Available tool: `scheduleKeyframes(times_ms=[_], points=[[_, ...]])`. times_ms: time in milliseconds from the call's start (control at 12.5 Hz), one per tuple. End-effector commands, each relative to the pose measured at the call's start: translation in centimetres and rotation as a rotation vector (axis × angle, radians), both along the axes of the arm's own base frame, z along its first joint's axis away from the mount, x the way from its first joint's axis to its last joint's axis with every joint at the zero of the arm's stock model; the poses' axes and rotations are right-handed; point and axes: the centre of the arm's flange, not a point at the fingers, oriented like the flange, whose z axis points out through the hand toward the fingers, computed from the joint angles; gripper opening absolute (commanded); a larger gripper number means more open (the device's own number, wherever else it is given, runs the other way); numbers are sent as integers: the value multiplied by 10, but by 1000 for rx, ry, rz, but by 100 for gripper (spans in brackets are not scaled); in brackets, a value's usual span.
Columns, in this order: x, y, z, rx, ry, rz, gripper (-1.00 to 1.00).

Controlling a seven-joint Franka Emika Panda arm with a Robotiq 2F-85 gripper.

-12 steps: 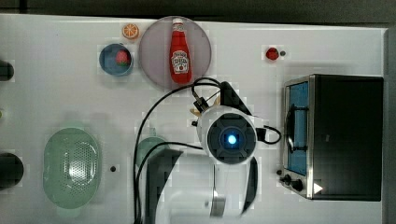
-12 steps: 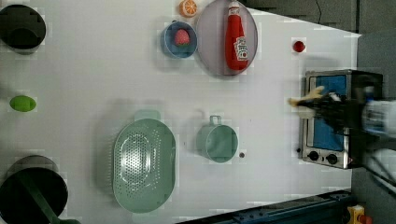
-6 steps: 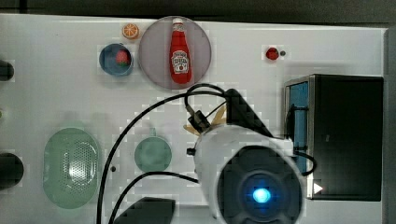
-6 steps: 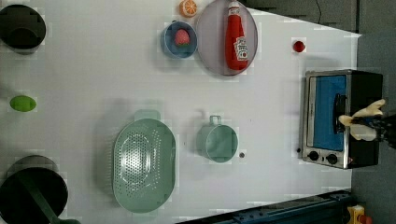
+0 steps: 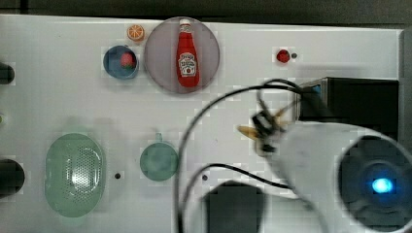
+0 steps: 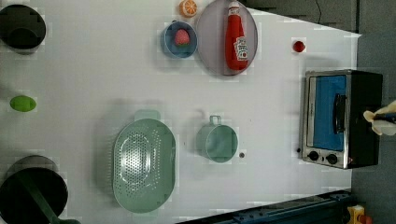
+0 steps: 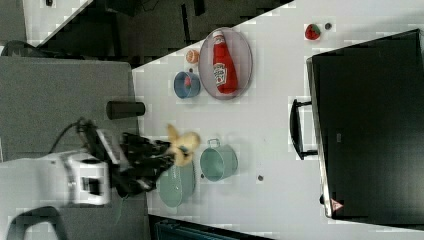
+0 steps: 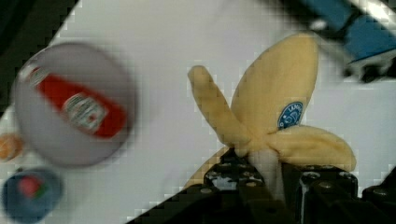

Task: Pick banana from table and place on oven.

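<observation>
My gripper (image 8: 261,179) is shut on the banana (image 8: 275,116), a pale yellow soft fruit with spread peel flaps and a blue sticker. In the top view the gripper (image 5: 265,130) hangs high over the white table (image 5: 58,97), just left of the oven (image 5: 362,99), and the banana's tip (image 5: 246,131) points left. The left view shows the banana (image 6: 380,122) at the right edge, beyond the black top of the oven (image 6: 341,119). In the right view the banana (image 7: 182,145) and gripper (image 7: 167,152) are well above the table, left of the oven (image 7: 370,125).
A ketchup bottle (image 5: 187,54) lies on a grey plate (image 5: 160,63). Beside it are a blue bowl (image 5: 120,62) with a strawberry and an orange slice (image 5: 135,32). A green colander (image 5: 74,174) and green mug (image 5: 159,162) sit nearer. A small red fruit (image 5: 283,56) lies behind the oven.
The arm has risen toward the top camera and swung to the top view's right with the banana. In the left view the banana moved right, past the oven's top.
</observation>
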Motion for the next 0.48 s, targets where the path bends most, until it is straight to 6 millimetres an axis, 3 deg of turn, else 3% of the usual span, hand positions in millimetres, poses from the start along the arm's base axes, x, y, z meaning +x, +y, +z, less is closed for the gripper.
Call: scheduleKeyframes(times_ms=[80,480], points=[[-11,-86,-9,-22,-11,82,-64],[1,-185,-59,-89,37,233,-64]])
